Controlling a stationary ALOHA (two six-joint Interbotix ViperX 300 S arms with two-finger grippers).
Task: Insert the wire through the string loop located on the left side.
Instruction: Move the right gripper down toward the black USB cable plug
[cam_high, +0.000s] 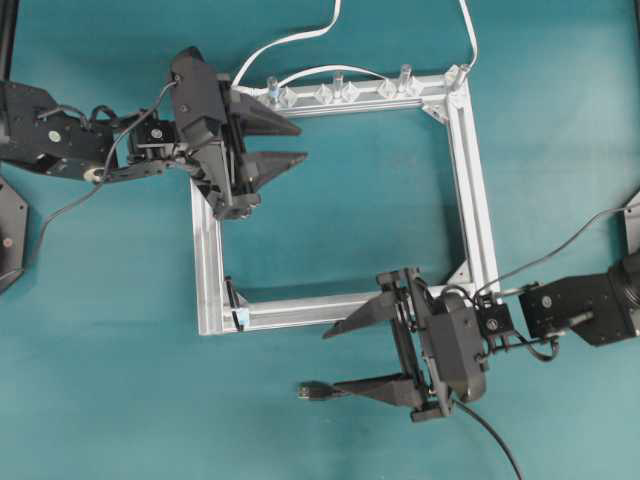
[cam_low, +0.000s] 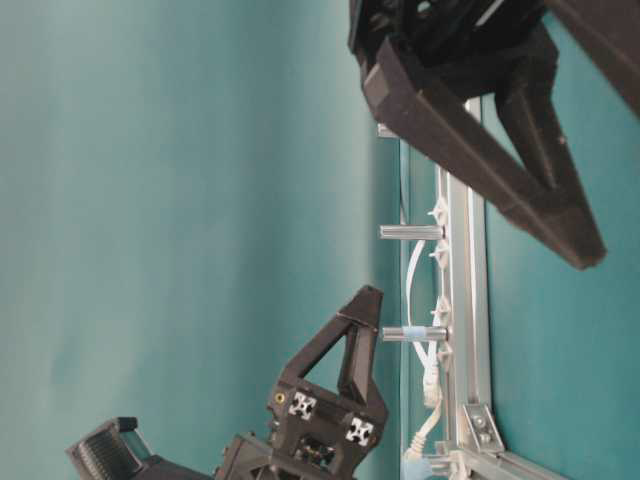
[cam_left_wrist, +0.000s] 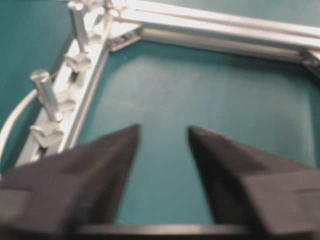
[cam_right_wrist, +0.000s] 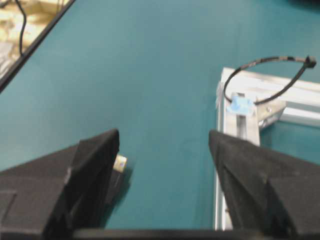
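Note:
The wire's plug (cam_high: 312, 391) lies on the teal table, its metal tip (cam_right_wrist: 120, 162) peeking out beside and below one finger of my right gripper (cam_high: 330, 360). That gripper is open, with nothing between its fingers (cam_right_wrist: 164, 140). The black wire (cam_high: 492, 442) trails off behind it toward the front edge. The string loop (cam_high: 235, 299) stands on the silver frame's front left corner, a thin dark arc (cam_right_wrist: 270, 67) over a blue mark (cam_right_wrist: 240, 105), left of the right gripper. My left gripper (cam_high: 302, 142) hangs open over the frame's back left corner (cam_left_wrist: 163, 131).
The square silver frame (cam_high: 470, 200) lies mid-table. Its back rail carries clear clips and upright posts (cam_high: 337, 90), (cam_left_wrist: 45, 95), (cam_low: 410, 232). White cables (cam_high: 290, 40) run off from that rail toward the back. Open teal table lies left of the plug.

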